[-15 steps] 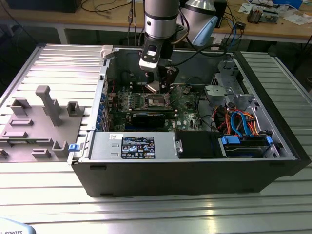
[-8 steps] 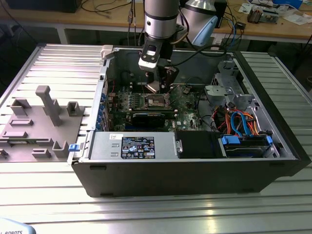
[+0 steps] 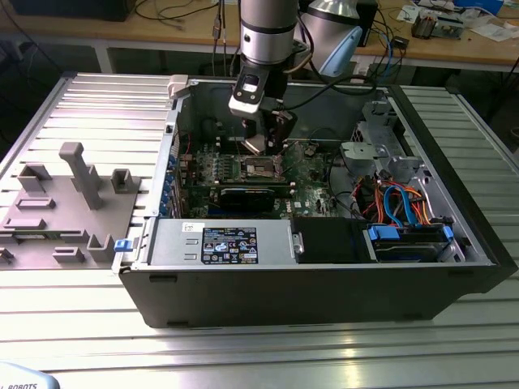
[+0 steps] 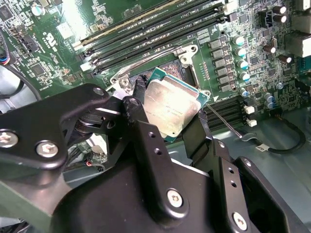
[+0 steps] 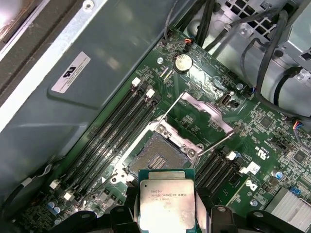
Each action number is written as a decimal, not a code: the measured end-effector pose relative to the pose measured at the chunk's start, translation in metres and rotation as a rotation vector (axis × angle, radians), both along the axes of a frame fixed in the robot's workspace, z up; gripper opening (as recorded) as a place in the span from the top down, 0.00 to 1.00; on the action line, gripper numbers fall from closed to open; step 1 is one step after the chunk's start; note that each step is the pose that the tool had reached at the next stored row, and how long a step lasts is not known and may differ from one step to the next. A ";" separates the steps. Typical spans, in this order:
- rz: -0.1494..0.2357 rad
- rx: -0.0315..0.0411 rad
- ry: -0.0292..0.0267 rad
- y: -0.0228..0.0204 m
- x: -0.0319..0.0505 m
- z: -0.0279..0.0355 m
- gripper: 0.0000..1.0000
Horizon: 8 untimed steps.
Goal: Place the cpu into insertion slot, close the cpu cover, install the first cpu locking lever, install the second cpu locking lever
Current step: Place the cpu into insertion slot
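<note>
First wrist view has the small square silvery-grey cpu (image 5: 166, 204), green-edged, pinched at two opposite edges between the black fingers (image 5: 121, 219) of the gripper (image 5: 167, 213). The chip is clear of the square metal-rimmed insertion slot (image 5: 156, 158) and not seated. The thin silvery windowed cpu cover (image 5: 203, 112) is swung back, so the recess lies open, with long black memory slots (image 5: 109, 131) close on either side (not much room there). The second wrist view adds the chip's tilt (image 4: 172, 104) over the socket frame. From the exterior view, the arm reaches into an open black computer case (image 3: 324, 284) on a ribbed aluminium table (image 3: 243, 344). A grey moulded fixture (image 3: 73, 203) sits at the exterior view's left.
</note>
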<state>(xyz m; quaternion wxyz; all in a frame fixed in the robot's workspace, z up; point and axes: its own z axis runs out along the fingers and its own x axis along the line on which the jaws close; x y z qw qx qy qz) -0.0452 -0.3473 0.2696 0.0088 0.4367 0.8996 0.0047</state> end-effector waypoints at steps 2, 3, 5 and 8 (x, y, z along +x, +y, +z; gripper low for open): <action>-0.035 -0.0001 0.0000 0.0000 -0.0001 0.0000 0.45; -0.038 0.0000 0.0000 0.0000 -0.0001 0.0000 0.45; -0.041 0.0000 0.0000 0.0000 -0.0001 0.0000 0.45; -0.046 0.0000 0.0000 0.0000 -0.0001 0.0000 0.45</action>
